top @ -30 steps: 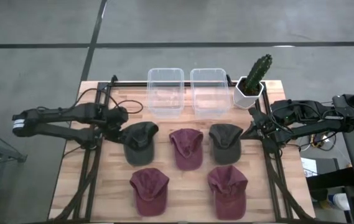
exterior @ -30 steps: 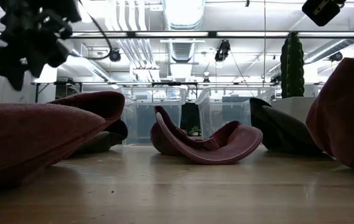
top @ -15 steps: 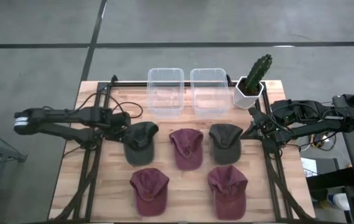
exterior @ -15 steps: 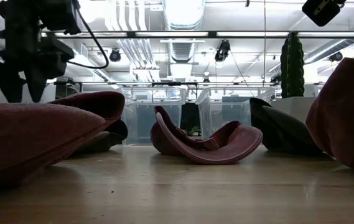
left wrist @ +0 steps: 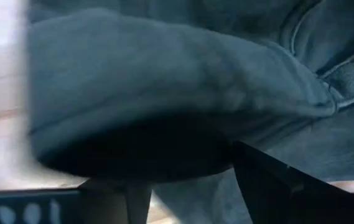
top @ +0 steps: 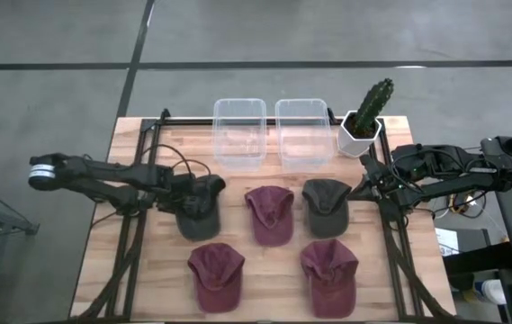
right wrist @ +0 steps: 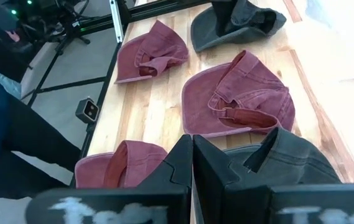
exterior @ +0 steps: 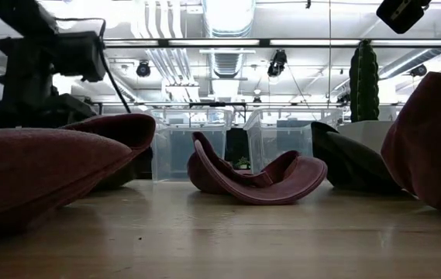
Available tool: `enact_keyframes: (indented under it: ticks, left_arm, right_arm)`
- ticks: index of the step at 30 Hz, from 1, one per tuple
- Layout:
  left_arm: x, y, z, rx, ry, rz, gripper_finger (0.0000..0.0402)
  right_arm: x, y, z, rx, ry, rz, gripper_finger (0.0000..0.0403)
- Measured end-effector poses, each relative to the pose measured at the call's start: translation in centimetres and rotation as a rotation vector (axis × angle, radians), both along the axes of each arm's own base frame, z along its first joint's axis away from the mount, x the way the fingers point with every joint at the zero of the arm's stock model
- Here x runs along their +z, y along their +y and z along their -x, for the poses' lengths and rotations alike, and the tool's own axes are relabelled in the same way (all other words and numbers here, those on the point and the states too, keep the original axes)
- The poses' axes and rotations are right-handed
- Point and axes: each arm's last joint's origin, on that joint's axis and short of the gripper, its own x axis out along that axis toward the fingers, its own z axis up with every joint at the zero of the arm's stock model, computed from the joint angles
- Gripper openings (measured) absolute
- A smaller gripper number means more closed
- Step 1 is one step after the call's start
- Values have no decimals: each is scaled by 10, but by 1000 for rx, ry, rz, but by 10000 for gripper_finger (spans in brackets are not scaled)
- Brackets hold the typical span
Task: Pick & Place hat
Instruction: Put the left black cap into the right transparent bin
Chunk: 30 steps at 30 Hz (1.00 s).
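Five caps lie on the wooden table. The dark green cap (top: pixel 203 205) at the far left is the one at work; in the left wrist view its cloth (left wrist: pixel 177 81) fills the picture. My left gripper (top: pixel 190 193) is low at this cap's left edge, open, with a fold of the cap bulging just ahead of the gap (left wrist: pixel 183 165). In the low view a maroon cap (exterior: pixel 42 167) hides the left fingertips. My right gripper (top: pixel 361 189) waits shut (right wrist: pixel 192 149) at the table's right edge, beside the second dark green cap (top: pixel 326 205). My left gripper points nearly straight down at the dark green cap's left edge (left wrist: pixel 133 155), one finger (left wrist: pixel 270 177) on each side of the bulging fold. I cannot tell whether the fingers touch the cloth.
Three maroon caps lie at the middle (top: pixel 269 214), near left (top: pixel 217 274) and near right (top: pixel 329 270). Two clear plastic bins (top: pixel 239 130) (top: pixel 302 130) stand at the far edge, with a cactus in a white pot (top: pixel 363 121) to their right. A black frame rail (top: pixel 134 225) runs along each side.
My left gripper has come almost straight down until it is at the dark green cap's left edge. The right arm has kept still.
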Motion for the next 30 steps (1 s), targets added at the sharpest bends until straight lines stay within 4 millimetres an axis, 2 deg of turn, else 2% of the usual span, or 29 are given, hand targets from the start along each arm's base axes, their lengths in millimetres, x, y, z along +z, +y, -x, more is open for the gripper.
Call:
enact_keyframes:
  ticks: [3,8,13,17,20,23,30]
  left_arm:
    - [-8,-2,-2,-12,-69,46,149]
    - [-16,-4,0,-18,-99,64,22]
    - [-14,-3,2,-26,-109,44,8]
    - [-3,-1,3,1,-145,-45,6]
    - [15,1,4,29,-178,-117,6]
    - [41,2,9,50,-190,-176,5]
    - [127,1,31,83,-284,-269,5]
  right_arm:
    - [0,0,0,2,-1,3,9]
    - [0,0,0,3,-2,5,9]
    - [0,0,0,4,-2,6,9]
    - [0,0,0,4,-1,6,9]
    - [0,0,0,4,-2,6,9]
    - [0,0,0,4,-1,6,9]
    - [0,0,0,1,2,-1,9]
